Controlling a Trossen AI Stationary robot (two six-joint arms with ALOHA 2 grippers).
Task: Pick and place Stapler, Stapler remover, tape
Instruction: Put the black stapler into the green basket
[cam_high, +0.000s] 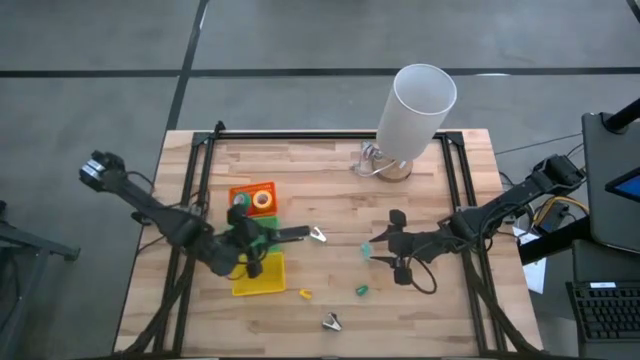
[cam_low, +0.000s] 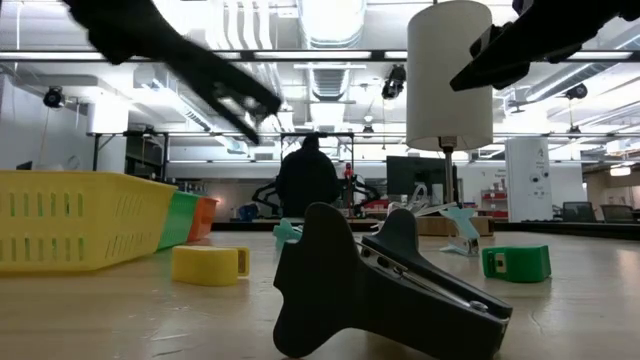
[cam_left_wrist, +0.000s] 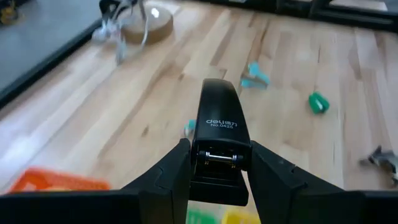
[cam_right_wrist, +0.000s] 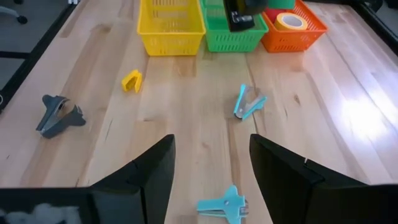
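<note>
Landmark: the green tray (cam_high: 262, 240) is sitting between the orange tray (cam_high: 254, 196) and the yellow tray (cam_high: 260, 273), near the table's (cam_high: 330, 180) left side.
Left gripper (cam_left_wrist: 214, 169): is hanging above the green tray, its two fingers clamping the stapler (cam_left_wrist: 217, 134) by its rear end.
Stapler: is being held in the air, its nose sticking out from the green tray toward the table's middle, no part touching the wood.
Right gripper (cam_right_wrist: 210, 163): is hovering well to the right of the green tray with its fingers spread apart and nothing between them.
Tape: one yellow roll (cam_right_wrist: 291, 22) is lying in the orange tray, just beside the green tray.
Teal staple removers: one (cam_right_wrist: 247, 102) is lying between the green tray and the right gripper; another (cam_right_wrist: 222, 204) is lying just by the right gripper's fingers.
Grey staple remover (cam_right_wrist: 58, 114): is resting near the table's front edge, well apart from the green tray.
Small yellow piece (cam_right_wrist: 131, 81): is lying on the wood just beyond the yellow tray.
Lamp (cam_high: 415, 110): is standing at the table's far edge, well apart from the green tray.
</note>
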